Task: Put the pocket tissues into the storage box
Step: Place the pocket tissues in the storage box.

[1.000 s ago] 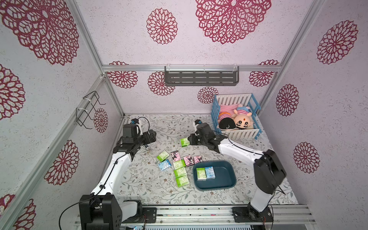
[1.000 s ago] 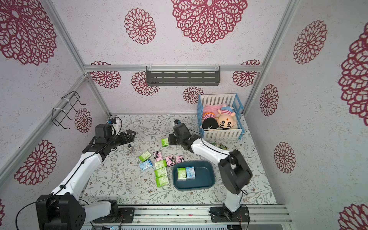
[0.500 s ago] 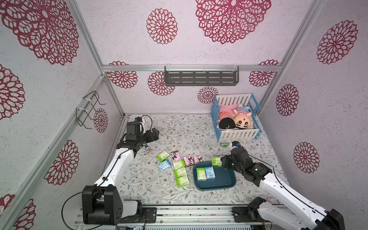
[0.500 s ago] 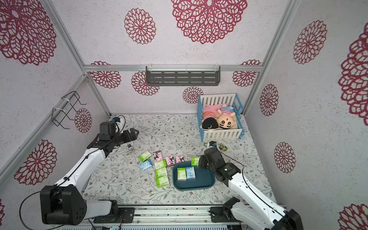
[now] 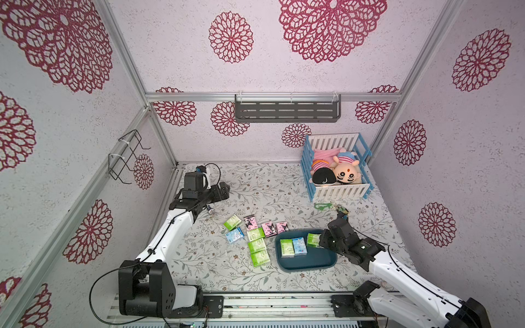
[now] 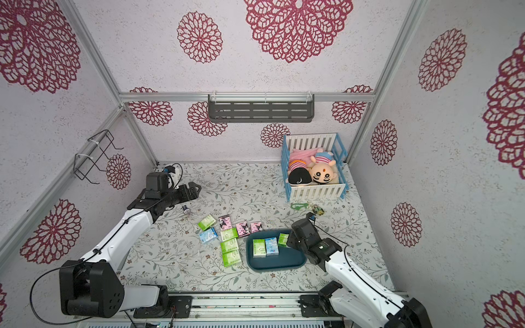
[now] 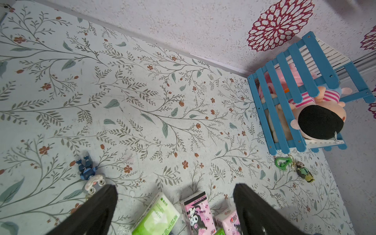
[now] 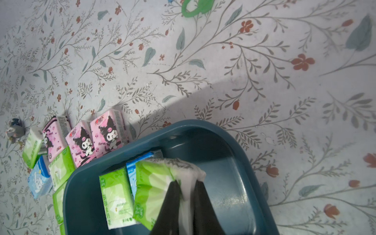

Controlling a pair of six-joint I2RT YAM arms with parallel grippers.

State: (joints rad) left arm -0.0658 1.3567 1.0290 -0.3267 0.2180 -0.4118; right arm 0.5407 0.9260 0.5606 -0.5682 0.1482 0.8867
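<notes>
Pinching lime green-and-white tissue pack point(image 8: 154, 183) over dark teal plastic tray point(image 8: 203, 126), right gripper point(image 8: 186, 185) nearly closed, left gripper point(image 7: 175, 186) wide, empty.

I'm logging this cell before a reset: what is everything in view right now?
loose pocket tissues: eight, four green, three pink, one light blue, on the table left of the storage box.
boxed pocket tissues: two, one green, one light blue, lying in the box.
held pack: one, green, over the box.
storage box: one, dark teal, front of table.
crib: one, blue and white, back right.
plush dolls: two, striped outfits, in the crib.
keychain: one, green clip, before the crib.
toy figure: one, blue-grey, on the table's left side.
wall shelf: one, grey, back wall.
wire rack: one, black, left wall.
left gripper: one, black, open, empty, back left.
right gripper: one, black, shut on the held pack.
</notes>
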